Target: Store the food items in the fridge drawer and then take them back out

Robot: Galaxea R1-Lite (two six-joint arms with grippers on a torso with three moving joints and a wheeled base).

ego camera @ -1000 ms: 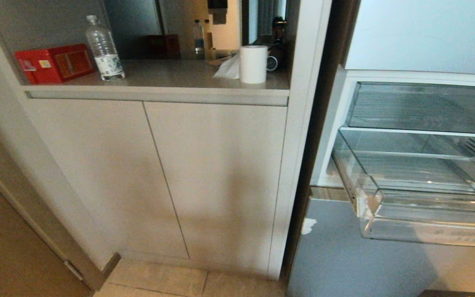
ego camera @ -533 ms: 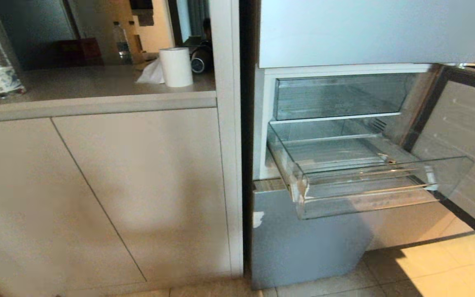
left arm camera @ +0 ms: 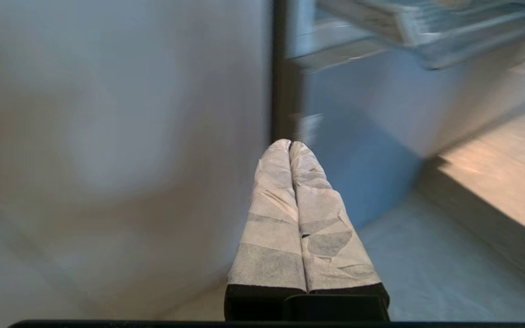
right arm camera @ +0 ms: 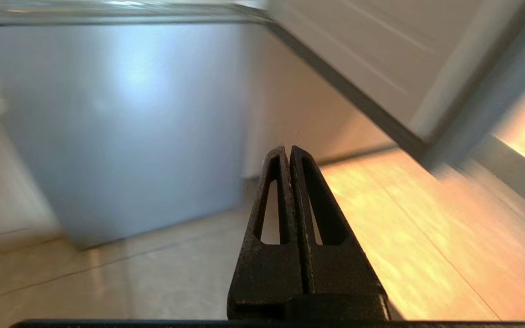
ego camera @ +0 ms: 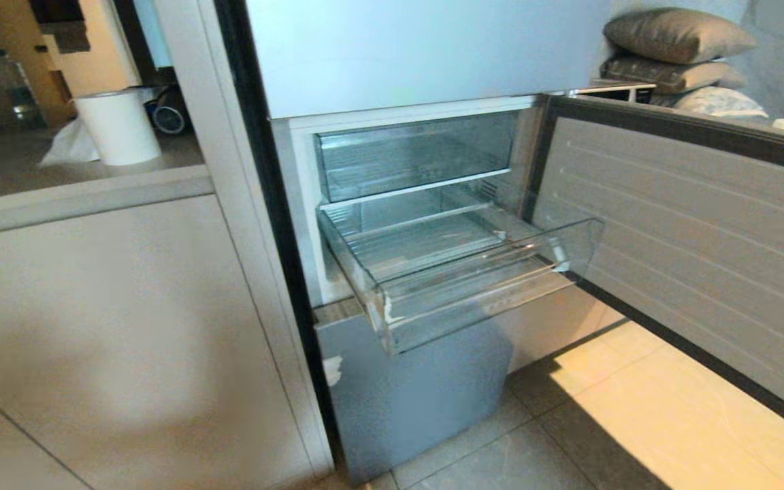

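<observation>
The clear fridge drawer (ego camera: 474, 286) stands pulled out of the open fridge in the head view, and nothing lies in it. A blurred corner of the fridge drawer (left arm camera: 431, 32) also shows in the left wrist view. The food items are out of view. Neither arm shows in the head view. My left gripper (left arm camera: 289, 144), its fingers wrapped in white tape, is shut on nothing and points low toward the silver-blue lower fridge panel (left arm camera: 358, 136). My right gripper (right arm camera: 288, 150), bare black, is shut and empty above the floor by that same panel (right arm camera: 121, 123).
The open fridge door (ego camera: 691, 238) swings out to the right of the drawer. Beige cabinet doors (ego camera: 106, 327) fill the left, with a white paper roll (ego camera: 118, 126) on the counter above. Pillows (ego camera: 678, 41) lie behind the door. Tiled floor (ego camera: 623, 422) lies below.
The whole head view has swung to the right: the cabinet slid off to the left and the fridge, drawer and open door came to the middle. The camera moved, not the things.
</observation>
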